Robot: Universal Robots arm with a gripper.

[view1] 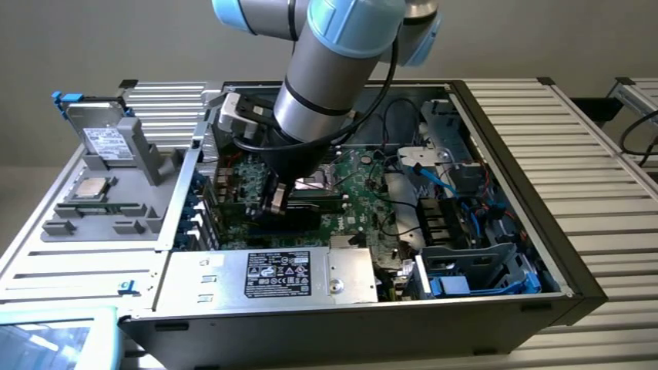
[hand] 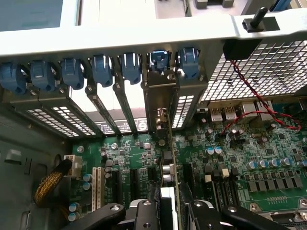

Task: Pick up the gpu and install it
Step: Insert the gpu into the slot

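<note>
Now: gripper (view1: pixel 276 202) pinches the gpu (hand: pixel 171 153) edge-on, centre of the exterior view, standing over the motherboard (hand: pixel 230 163) slots.
Judged light, stiff, fragile; grip board edges only, clear of components and contacts.

Arm (view1: pixel 331 69) shown descending steeply from above, with the wrist lowermost and the gripper (view1: pixel 276 202) directed downward. In the wrist view, the two dark fingers (hand: pixel 144 216) are seen set partly apart, with the gpu (hand: pixel 172 158) clamped edge-on between them.
</note>
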